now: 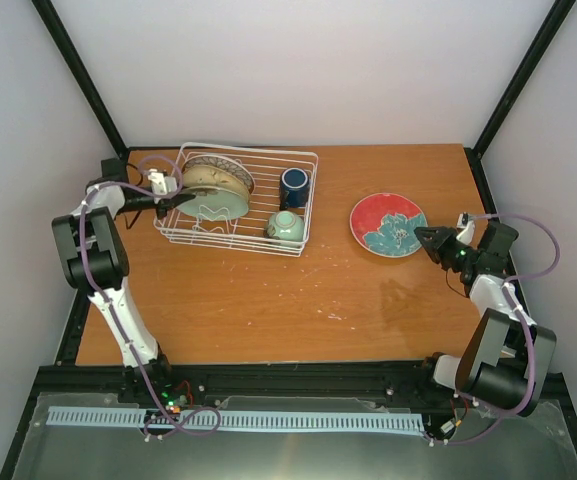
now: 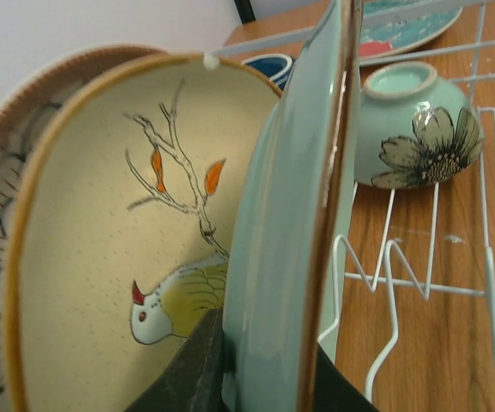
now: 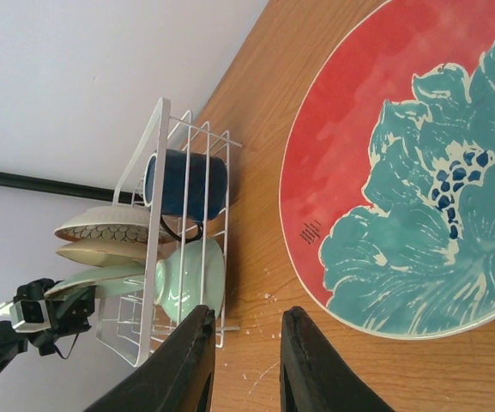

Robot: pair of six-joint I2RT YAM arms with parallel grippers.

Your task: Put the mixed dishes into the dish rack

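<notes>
Scuffed wooden table point(image 1: 268, 290), white walls point(image 1: 298, 70), left hand point(image 2: 264, 378) seemingly clamped on mint plate point(image 2: 273, 257), right hand point(image 3: 243, 360) apart

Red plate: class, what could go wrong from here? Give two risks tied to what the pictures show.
1. The red plate lies flat on the table; the open right hand near its rim might push it instead of lifting it.
2. The left hand grips the green plate upright beside the cream plate; released, it could tip against it.
</notes>
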